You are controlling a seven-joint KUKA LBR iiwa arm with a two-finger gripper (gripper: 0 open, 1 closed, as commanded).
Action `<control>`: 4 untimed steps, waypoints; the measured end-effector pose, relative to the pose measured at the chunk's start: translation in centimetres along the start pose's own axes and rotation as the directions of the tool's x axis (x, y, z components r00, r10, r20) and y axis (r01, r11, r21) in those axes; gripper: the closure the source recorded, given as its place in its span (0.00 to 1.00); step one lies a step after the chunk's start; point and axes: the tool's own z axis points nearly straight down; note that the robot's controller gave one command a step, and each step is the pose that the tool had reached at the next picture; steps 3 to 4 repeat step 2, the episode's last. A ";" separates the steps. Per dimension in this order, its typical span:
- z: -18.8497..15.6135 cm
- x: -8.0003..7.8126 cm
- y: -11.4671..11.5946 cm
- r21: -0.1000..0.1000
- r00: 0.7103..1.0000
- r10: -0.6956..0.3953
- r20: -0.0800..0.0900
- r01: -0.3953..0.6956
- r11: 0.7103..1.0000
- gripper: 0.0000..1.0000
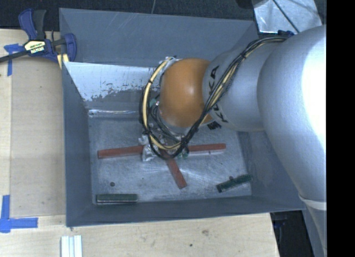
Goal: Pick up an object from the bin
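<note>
Red-brown stick [119, 152]: in the camera view it lies flat in the middle of the bin [75, 156] floor, passing under the tool [148, 151].
Long axis: left to right across the view, with both ends free.
Shorter stick [177, 176]: same colour, slanting down-right from the tool.
Tool state: I cannot tell its opening or whether it has hold of anything, because the orange cover [180, 92] hides it.
Coming move: probably a grasp across the long axis.

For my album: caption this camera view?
Pincer down among red-brown sticks in the grey bin, a dark green bar lying apart.
</note>
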 end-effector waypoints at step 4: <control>-17.9 -1.5 -1.2 0.002 1.000 -0.018 -0.013 0.018 1.000 1.00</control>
